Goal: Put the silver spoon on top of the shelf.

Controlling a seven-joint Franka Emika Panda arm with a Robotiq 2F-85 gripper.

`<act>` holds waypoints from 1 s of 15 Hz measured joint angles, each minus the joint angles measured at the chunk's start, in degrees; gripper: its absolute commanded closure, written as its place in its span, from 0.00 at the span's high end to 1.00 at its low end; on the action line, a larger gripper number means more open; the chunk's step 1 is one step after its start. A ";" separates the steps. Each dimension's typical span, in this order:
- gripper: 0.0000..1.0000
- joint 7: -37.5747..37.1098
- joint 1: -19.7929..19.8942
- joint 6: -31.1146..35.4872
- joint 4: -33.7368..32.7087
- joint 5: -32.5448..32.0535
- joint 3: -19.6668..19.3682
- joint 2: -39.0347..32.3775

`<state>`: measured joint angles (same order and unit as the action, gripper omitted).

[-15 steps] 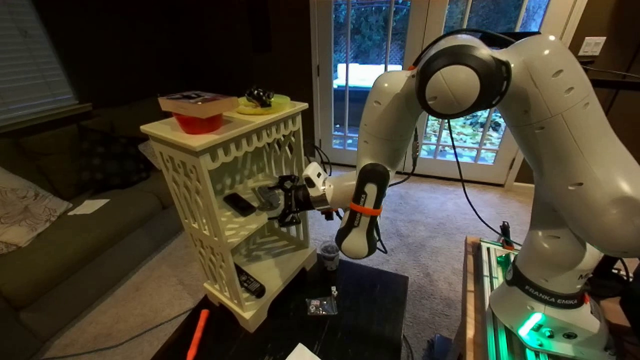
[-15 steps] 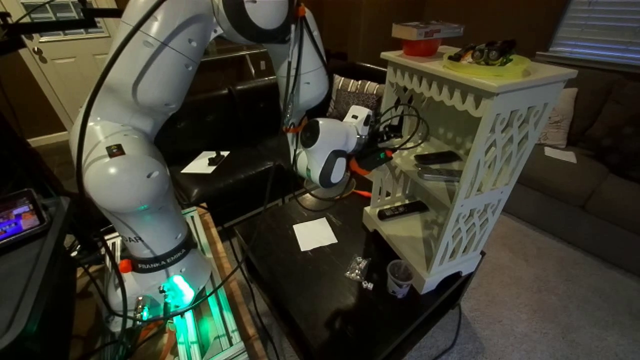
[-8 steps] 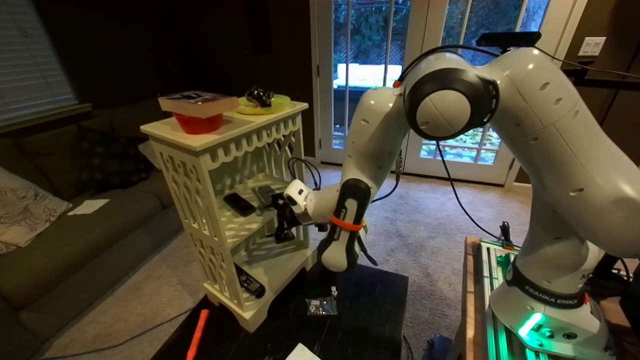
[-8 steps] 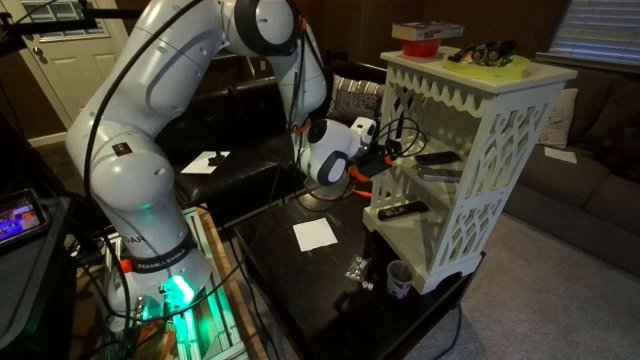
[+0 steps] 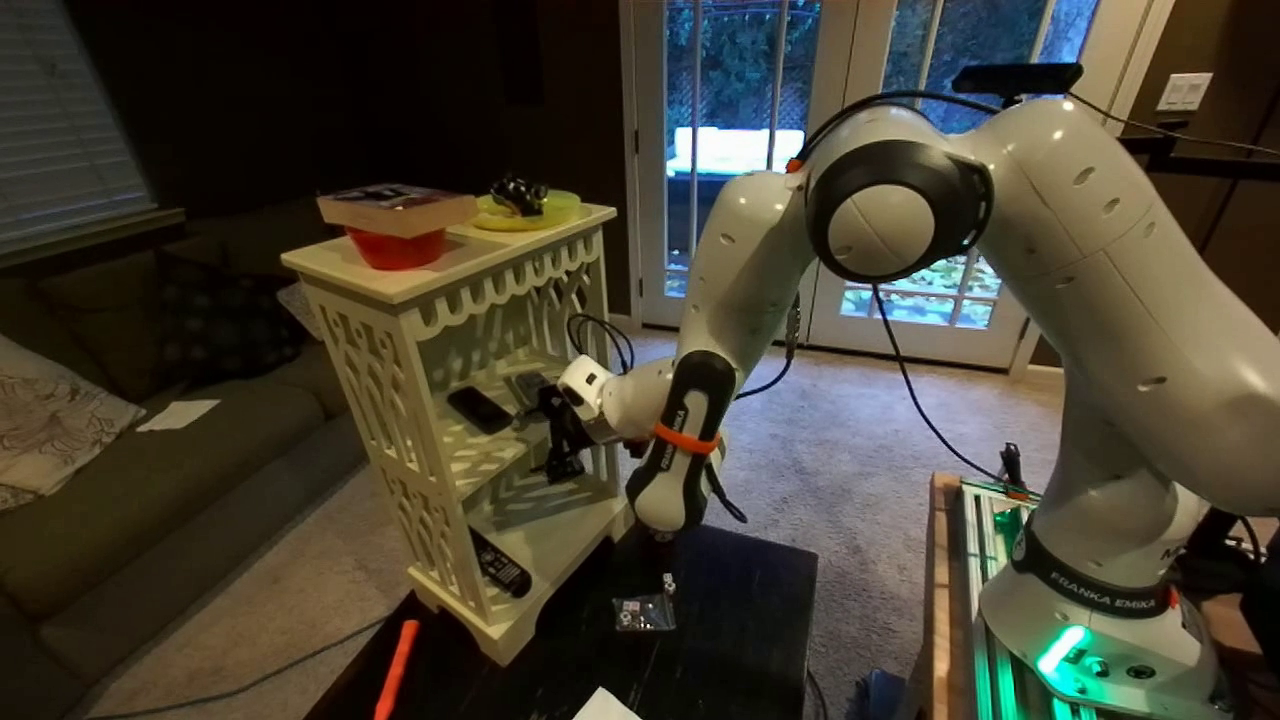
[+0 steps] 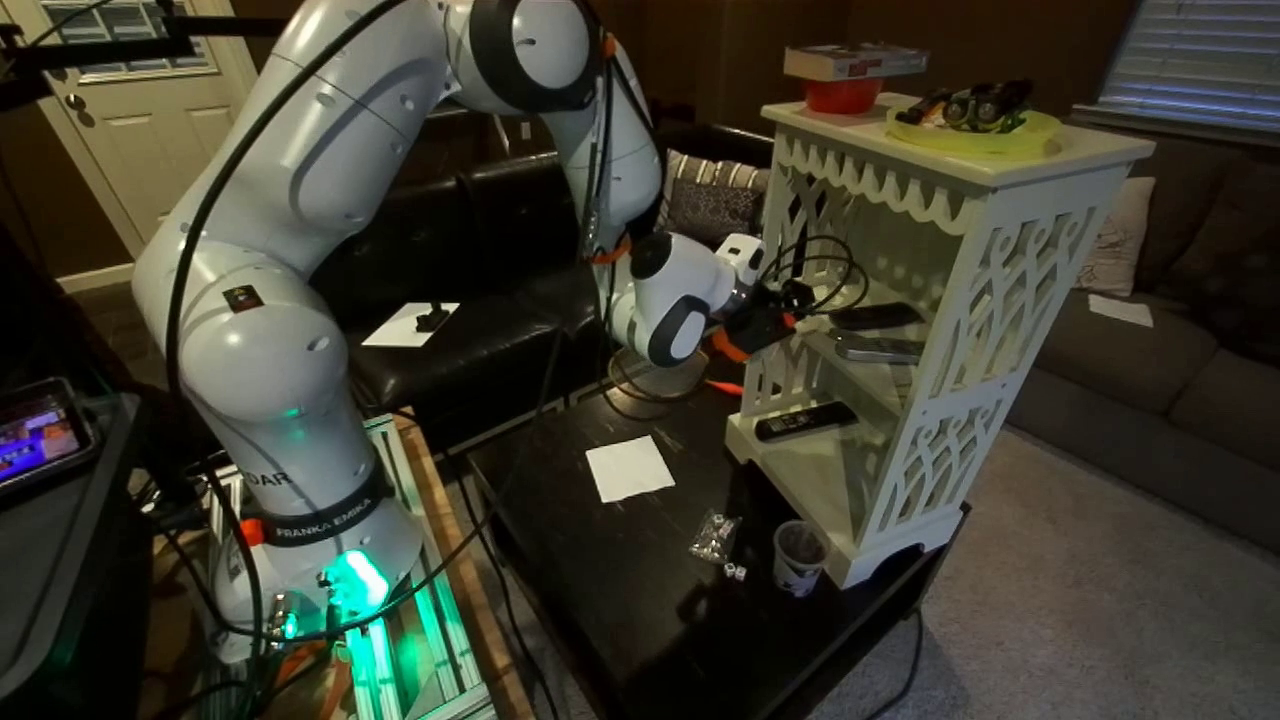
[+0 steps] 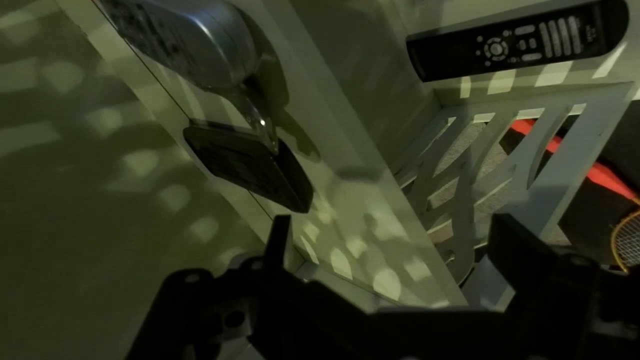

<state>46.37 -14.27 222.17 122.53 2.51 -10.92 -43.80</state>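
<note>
Fingers (image 7: 278, 245) apart, the gripper (image 7: 392, 232) hangs at the cream-white shelf (image 6: 1085, 150), whose middle tier (image 7: 350, 210) seems, from here, to hold the silver spoon (image 7: 257, 117), partly hidden beside a silver remote (image 7: 185, 40): likely light, stiff and slick, best pinched by its exposed end

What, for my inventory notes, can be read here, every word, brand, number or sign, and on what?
"FRANKA EMIKA": the arm's base collar.
"FRANKA", faint: the black wrist-link panel.
"AR", preceding letter unclear: the column above the collar.
"M", rest unreadable: same column.
Too small or blurred: markings on the black remote, flat box, lit screen, cup and arm sticker.
</note>
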 measured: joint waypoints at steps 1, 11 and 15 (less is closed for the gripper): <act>1.00 -0.65 0.99 -0.21 0.00 -2.42 0.00 0.42; 1.00 -3.76 5.92 -12.40 -2.03 -13.80 -1.50 5.12; 0.99 -3.93 3.24 -14.93 -2.96 -11.60 -3.27 5.10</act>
<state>42.43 -11.02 207.24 119.57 -9.09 -14.19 -38.70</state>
